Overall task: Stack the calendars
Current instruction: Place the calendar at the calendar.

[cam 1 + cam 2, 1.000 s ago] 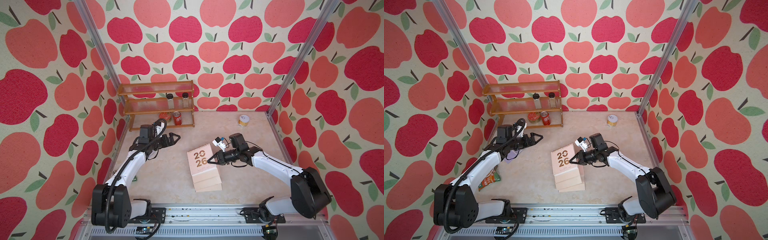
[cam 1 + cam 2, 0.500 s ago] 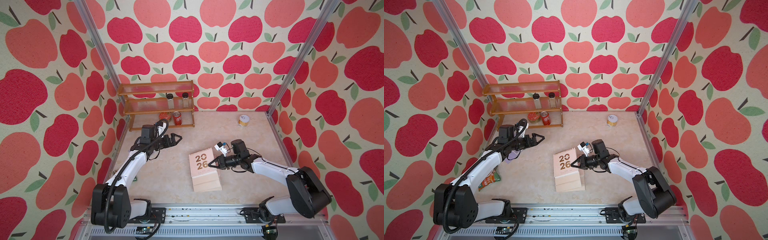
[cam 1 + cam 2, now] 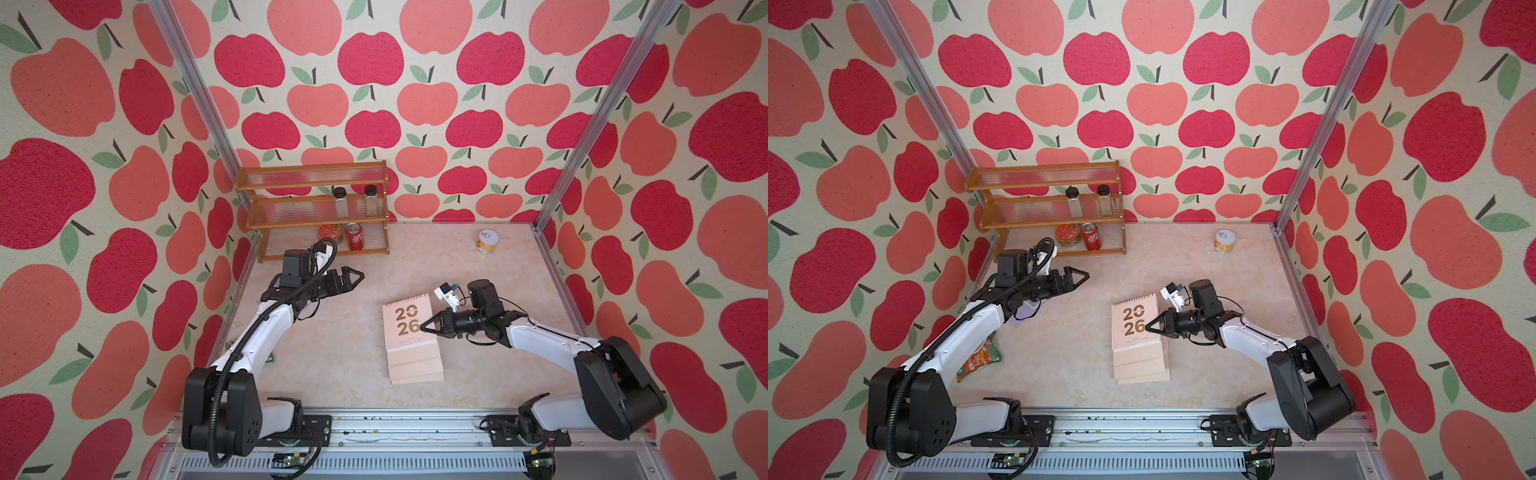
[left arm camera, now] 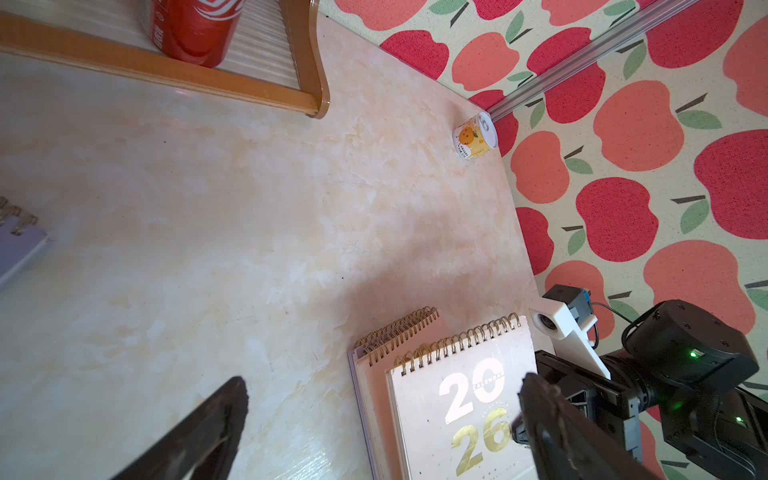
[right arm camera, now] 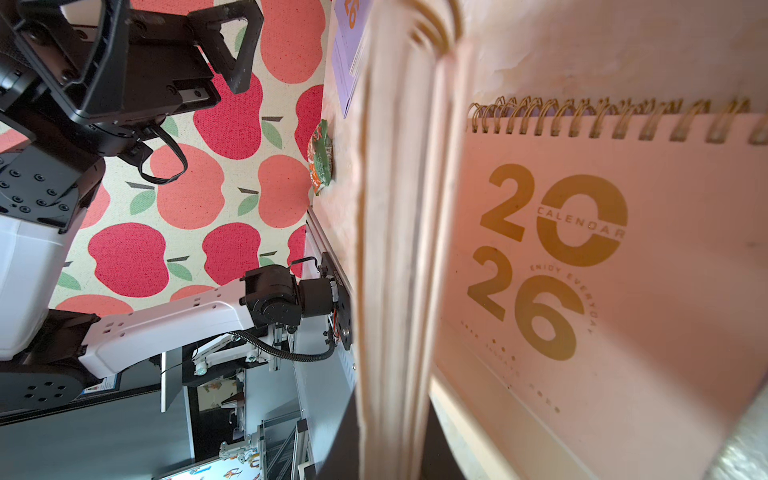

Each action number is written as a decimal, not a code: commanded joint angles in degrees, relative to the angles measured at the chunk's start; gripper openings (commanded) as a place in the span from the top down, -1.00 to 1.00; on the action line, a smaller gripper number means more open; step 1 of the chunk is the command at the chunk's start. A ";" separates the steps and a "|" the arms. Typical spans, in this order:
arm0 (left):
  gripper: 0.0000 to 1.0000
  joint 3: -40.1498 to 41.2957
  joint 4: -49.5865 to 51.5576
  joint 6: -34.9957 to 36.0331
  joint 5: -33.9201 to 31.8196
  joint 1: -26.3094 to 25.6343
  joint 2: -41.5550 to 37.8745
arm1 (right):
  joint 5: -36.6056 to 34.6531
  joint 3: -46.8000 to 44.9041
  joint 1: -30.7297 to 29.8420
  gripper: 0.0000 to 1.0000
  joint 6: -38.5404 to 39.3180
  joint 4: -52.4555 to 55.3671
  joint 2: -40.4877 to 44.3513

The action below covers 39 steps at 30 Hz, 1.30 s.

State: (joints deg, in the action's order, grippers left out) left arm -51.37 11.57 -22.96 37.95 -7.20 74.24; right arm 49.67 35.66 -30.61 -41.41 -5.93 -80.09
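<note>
Right claw clamps the edge of a pink calendar over the pile on the bench; left claw gapes apart.

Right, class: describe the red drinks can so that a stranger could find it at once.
Find the wooden rack at the far left corner of the table. On its lowest shelf stand two red things; the drinks can is the tall upright one, right of the flat round tin.

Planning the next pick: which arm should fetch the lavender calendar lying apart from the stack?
Left, I'd say. The left gripper is open and empty, and the lavender calendar lies partly under its arm. The right gripper is farther away and shut on the top calendar.
</note>
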 commanded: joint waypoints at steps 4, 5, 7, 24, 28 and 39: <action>-0.99 0.17 1.26 1.19 -0.42 -0.33 -1.26 | 2.36 -1.44 0.55 1.00 1.17 -0.82 1.17; -0.99 0.19 1.18 1.15 -0.34 -0.40 -1.31 | 2.26 -1.63 0.55 1.00 1.18 -0.94 1.22; -0.99 0.22 1.26 1.17 -0.32 -0.37 -1.26 | 2.18 -2.07 0.77 1.00 1.15 -1.18 1.16; -0.99 0.33 1.72 1.48 -0.47 -0.43 -1.64 | 0.92 -3.92 1.63 1.00 0.30 -4.55 -1.58; -0.99 0.41 1.70 1.54 -0.52 -0.36 -1.77 | 0.32 -4.36 2.12 1.00 0.12 -4.85 -1.77; -0.99 0.44 1.87 1.60 -0.60 -0.38 -1.64 | -0.48 -4.25 2.53 1.00 0.66 -3.56 -3.26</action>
State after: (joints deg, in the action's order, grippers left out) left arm -51.37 11.99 -22.74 37.95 -7.29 73.49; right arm 49.43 31.24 -28.47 -41.45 -9.37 -82.74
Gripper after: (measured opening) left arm 0.993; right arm 0.138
